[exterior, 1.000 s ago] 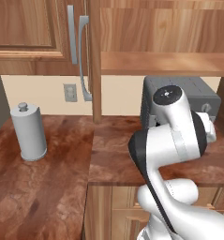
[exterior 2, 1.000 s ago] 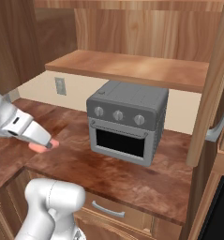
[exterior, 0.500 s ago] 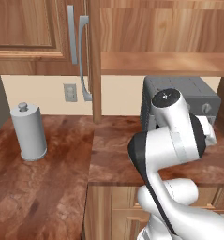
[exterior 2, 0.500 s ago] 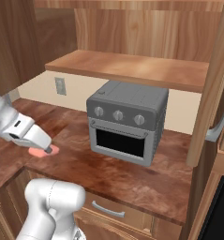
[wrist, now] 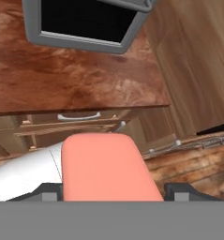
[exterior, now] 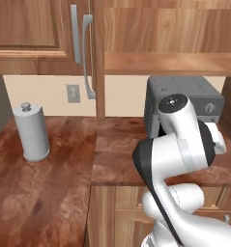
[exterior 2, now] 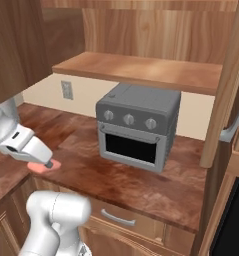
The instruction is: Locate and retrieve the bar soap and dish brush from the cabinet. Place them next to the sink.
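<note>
The bar soap, a flat salmon-pink bar, sits between my gripper's two dark fingertips, which are shut on it. From the right base camera the gripper hangs low at the left, over the front edge of the counter, and the soap pokes out beneath it. The cabinet is open above, its plank shelf bare where it shows. The dish brush and the sink are out of view.
A grey toaster oven stands on the counter under the shelf, right of the gripper. A paper towel roll stands at the far left. An open cabinet door with a silver handle juts out on the right. Drawers lie below the counter edge.
My gripper has sunk lower and slightly left with the soap still in it, nearer the counter's front edge. My base has moved a little too. Nothing else has moved.
</note>
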You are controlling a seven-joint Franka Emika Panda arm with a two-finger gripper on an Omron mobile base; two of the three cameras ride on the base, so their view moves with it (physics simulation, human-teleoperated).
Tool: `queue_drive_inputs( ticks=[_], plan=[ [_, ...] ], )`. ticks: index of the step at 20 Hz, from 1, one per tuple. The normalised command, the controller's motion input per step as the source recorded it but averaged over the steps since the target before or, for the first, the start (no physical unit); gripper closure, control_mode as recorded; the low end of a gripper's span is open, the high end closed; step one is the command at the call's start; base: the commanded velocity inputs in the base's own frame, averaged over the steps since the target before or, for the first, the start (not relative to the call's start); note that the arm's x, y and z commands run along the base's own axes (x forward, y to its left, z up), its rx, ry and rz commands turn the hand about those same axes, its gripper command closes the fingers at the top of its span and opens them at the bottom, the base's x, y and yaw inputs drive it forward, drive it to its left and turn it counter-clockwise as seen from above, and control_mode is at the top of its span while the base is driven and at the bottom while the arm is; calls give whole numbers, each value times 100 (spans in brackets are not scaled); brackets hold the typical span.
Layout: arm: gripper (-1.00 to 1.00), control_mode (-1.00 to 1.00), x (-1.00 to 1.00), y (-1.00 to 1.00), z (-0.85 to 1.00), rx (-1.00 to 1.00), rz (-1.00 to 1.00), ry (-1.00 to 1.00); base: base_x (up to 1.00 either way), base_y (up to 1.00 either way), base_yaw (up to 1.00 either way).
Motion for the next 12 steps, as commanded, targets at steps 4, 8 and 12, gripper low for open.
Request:
queue_drive_inputs(
  ticks=[4, 8, 12],
  plan=[
    [100, 100, 0, 0, 0, 0, 0, 0, -23, 3, 1],
    [100, 100, 0, 0, 0, 0, 0, 0, -2, 10, 17],
    [100, 100, 0, 0, 0, 0, 0, 0, 0, 15, 27]
  ],
)
